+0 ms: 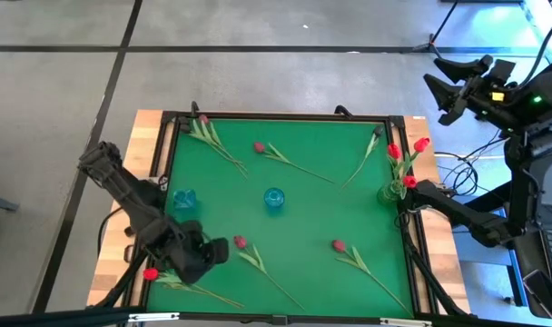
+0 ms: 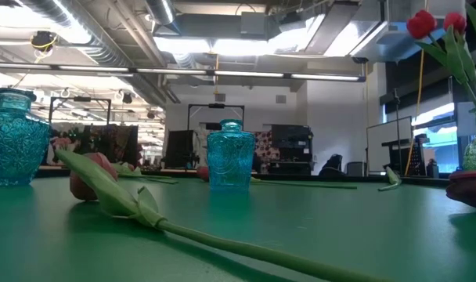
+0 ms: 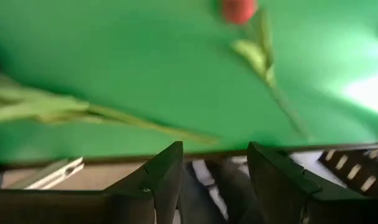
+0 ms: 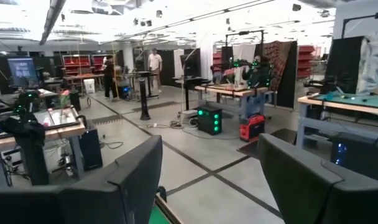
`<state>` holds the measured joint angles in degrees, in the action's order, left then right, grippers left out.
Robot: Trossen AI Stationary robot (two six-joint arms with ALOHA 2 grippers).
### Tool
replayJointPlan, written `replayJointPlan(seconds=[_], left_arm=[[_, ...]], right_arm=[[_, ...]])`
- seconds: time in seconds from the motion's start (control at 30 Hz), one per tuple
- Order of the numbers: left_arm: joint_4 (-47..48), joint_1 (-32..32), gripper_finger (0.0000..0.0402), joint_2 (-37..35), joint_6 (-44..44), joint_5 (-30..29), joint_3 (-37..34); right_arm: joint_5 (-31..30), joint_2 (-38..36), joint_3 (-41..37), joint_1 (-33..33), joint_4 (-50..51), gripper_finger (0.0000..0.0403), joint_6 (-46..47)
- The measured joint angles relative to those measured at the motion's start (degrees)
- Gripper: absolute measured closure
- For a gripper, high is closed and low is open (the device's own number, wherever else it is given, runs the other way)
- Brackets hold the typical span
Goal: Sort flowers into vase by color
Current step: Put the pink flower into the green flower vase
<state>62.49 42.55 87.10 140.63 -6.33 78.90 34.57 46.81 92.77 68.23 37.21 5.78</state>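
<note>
Several flowers lie flat on the green table (image 1: 312,218). Red-headed ones lie at the near left (image 1: 151,272), near middle (image 1: 240,242), near right (image 1: 338,245) and far middle (image 1: 258,147). Three red flowers (image 1: 408,147) stand in a green vase (image 1: 389,192) at the right edge. Two blue vases (image 1: 183,200) (image 1: 274,200) stand upright. My left gripper (image 1: 208,252) (image 3: 215,168) hangs open above the near left corner, pointing steeply down, over two flowers' stems (image 3: 133,121) (image 3: 282,102). My right gripper (image 1: 439,84) (image 4: 211,174) is open and raised beyond the table's right edge, pointing level into the room.
A black frame (image 1: 285,116) rims the table on a wooden top (image 1: 144,136). In the low view one flower (image 2: 105,184) lies close in front, with a blue vase (image 2: 232,157) behind it. Free mat lies between the middle blue vase and the green vase.
</note>
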Motion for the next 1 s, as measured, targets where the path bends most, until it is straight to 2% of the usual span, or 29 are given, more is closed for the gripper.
replayJointPlan(seconds=[0.07,0.23,0.3,0.47,0.67,0.77,1.0], left_arm=[[-3.45,1.02,0.0228,-0.02,0.52,1.88,-2.21],[-11.56,1.11,0.0228,-0.01,-0.28,1.36,-8.17],[-14.81,1.14,0.0228,-0.01,-1.34,2.82,-10.42],[-21.19,2.7,0.0228,-0.03,-3.76,16.85,-13.24],[-21.38,8.29,0.0228,-0.01,-4.4,25.4,-14.3],[-19.73,10.41,0.0228,-0.02,-12.19,25.82,-14.37],[-13.61,10.48,0.0228,0.05,-39.58,30.27,-14.56]], right_arm=[[-0.02,-0.04,0.0,-0.65,-0.02,0.0139,0.0],[-0.41,-0.04,0.0,-3.93,-0.15,0.0139,-0.05],[-0.96,-0.04,0.0,-4.68,-0.24,0.0139,-0.15],[-1.07,0.07,0.0,-4.46,-1.89,0.0139,-0.24],[-1.14,0.53,0.02,-4.48,-3.27,0.0139,-0.17],[-2.78,0.88,0.02,-4.48,-3.33,0.0139,-0.16],[-5.45,1.85,0.02,-4.48,-2.58,0.0139,-0.11]])
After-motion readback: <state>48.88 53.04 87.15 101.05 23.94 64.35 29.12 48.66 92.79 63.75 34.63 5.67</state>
